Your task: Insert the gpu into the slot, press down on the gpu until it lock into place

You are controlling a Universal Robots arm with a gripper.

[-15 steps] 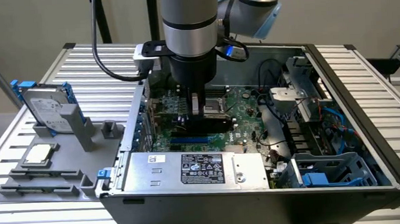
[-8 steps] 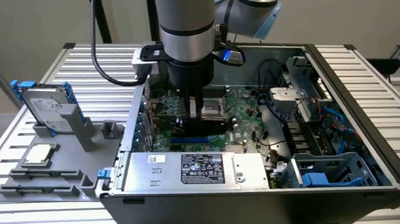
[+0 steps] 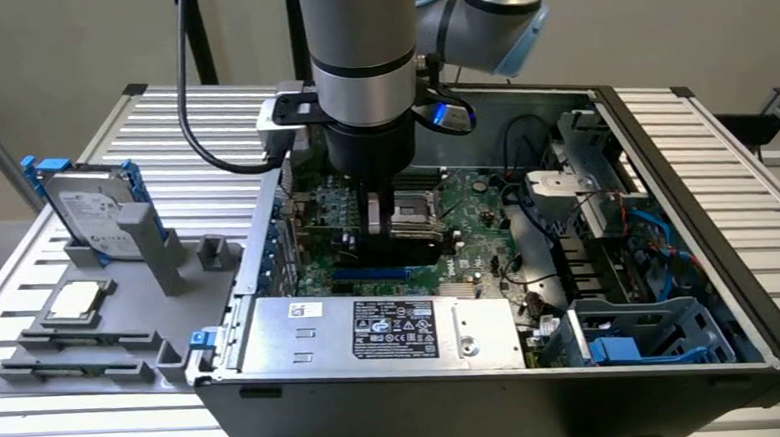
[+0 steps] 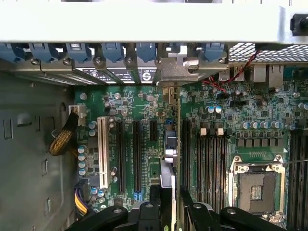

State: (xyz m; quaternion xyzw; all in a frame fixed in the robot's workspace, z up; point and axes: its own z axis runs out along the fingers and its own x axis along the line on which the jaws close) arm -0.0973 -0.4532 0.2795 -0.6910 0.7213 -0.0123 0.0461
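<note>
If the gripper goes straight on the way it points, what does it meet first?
Probably the gpu it grips edge-on, standing straight ahead of the gripper; past the card lies the green motherboard. Depth is unclear.

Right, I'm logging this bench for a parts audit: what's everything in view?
gpu: one, black, upright over the motherboard, in the claw
slot: one, bright blue, on the motherboard by the gpu's lower edge
motherboard: one, green, inside the case
memory slots: four, black, beside the socket
socket: one, silver, on the motherboard
power supply: one, silver, near side of the case
case: one, dark, open, on the table
hard drive: one, silver with blue rails, standing in the fixture
fixture: one, grey, exterior view's left
table: one, silver, slatted
arm: one, grey, reaching into the case
claw: one, shut on the gpu
</note>
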